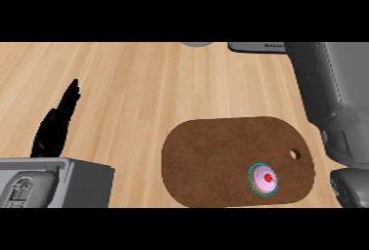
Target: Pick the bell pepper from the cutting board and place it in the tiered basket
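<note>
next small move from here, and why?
Probably draw the right hand back out of view, leaving the round pink item on the board. The item lies near the board's right edge, closest to that hand, and nothing touches it. The left hand rests open at the far left, well away from the board.

Pale honey-coloured table [144,88], streaked with fine wood grain, sets off a dark brown cutting board [216,156] with a faintly mottled surface. The small round object [264,179] on the board shows a pink face, a bright red centre and a teal, dotted rim. The left hand [56,127] is solid black, the left forearm [72,183] light grey with darker panels, the right forearm [335,97] a deeper plain grey.
</note>
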### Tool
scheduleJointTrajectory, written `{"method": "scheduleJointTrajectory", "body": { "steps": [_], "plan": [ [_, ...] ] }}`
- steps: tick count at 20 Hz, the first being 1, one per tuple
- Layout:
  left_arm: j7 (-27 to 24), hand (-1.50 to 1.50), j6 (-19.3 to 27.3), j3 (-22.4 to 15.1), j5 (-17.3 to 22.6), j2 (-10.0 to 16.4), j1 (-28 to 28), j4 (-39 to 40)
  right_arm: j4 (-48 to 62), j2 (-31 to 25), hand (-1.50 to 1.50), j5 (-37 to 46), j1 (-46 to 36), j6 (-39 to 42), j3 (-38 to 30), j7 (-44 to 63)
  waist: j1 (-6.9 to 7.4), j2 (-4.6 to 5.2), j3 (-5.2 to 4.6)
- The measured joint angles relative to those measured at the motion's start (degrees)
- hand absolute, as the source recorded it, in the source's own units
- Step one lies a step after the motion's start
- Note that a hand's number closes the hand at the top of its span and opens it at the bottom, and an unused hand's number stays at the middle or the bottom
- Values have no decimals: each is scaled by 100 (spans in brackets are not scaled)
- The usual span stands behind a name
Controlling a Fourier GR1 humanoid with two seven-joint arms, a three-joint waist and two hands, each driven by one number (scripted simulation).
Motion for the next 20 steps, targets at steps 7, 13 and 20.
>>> {"method": "scheduleJointTrajectory", "body": {
  "steps": [7,13,20],
  "plan": [
    [148,0,-35,53,-18,-7,43,-164,922,-529,150,-101,-359,-135,-418,-432,-50,-10,3],
    [186,0,-42,85,-59,-2,112,-246,1632,-1072,150,286,-286,29,-320,-556,-73,-9,1],
    [195,0,-2,129,-137,-45,88,-232,1954,-1624,150,599,-70,395,-182,-593,-133,-31,3]
  ]
}}
